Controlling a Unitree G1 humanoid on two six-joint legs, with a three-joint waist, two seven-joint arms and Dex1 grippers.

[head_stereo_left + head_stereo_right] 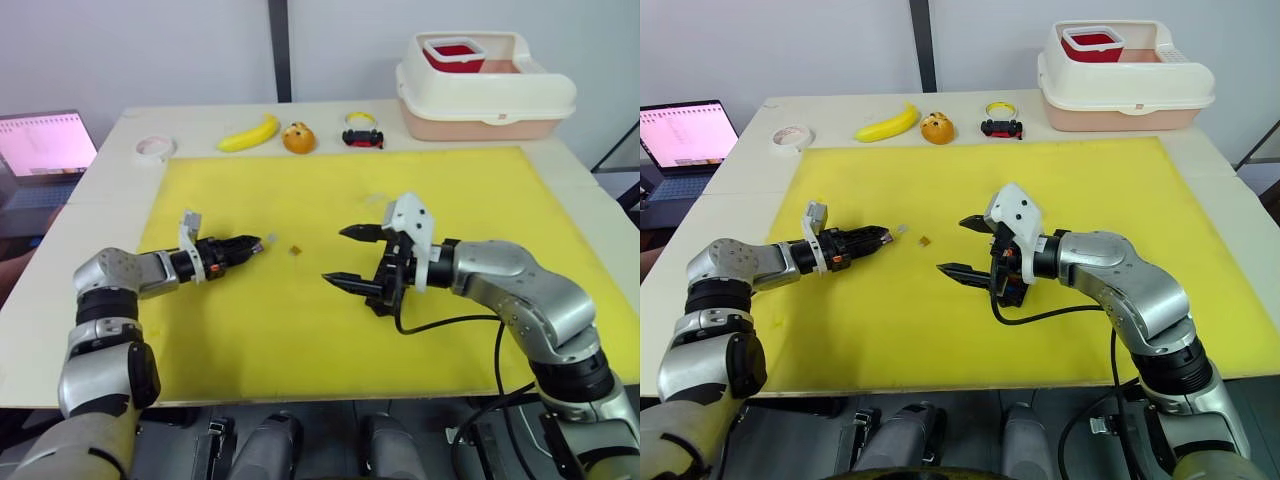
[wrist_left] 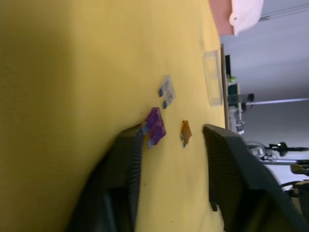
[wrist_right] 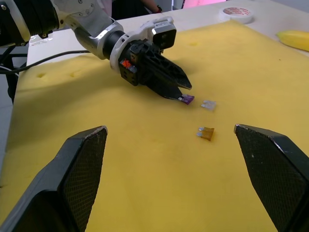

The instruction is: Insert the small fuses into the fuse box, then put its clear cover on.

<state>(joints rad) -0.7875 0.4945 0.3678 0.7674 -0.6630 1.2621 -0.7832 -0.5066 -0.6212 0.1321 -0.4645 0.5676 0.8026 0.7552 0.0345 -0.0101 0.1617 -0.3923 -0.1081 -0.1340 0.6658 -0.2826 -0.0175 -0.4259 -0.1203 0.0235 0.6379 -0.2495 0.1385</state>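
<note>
1. I see the yellow mat (image 1: 300,330) holding all; fuse box location unclear.
2. Right gripper (image 1: 350,258) jaws wide apart, empty.
3. Left gripper (image 3: 179,94) fingers apart beside the purple fuse (image 2: 155,126); it may skid. Grey fuse (image 3: 208,104) and amber fuse (image 3: 206,133) near.
4. Clear cover (image 2: 213,77) lies flat beyond.

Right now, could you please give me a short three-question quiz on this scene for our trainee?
1. True or false: the right claw is open.
2. Which fuse lies closest to the tips of the left claw? A) the purple fuse B) the amber one C) the grey one
3. What colour is the mat that both claws hang over?

Key: 1 true; 2 A; 3 yellow.
</note>
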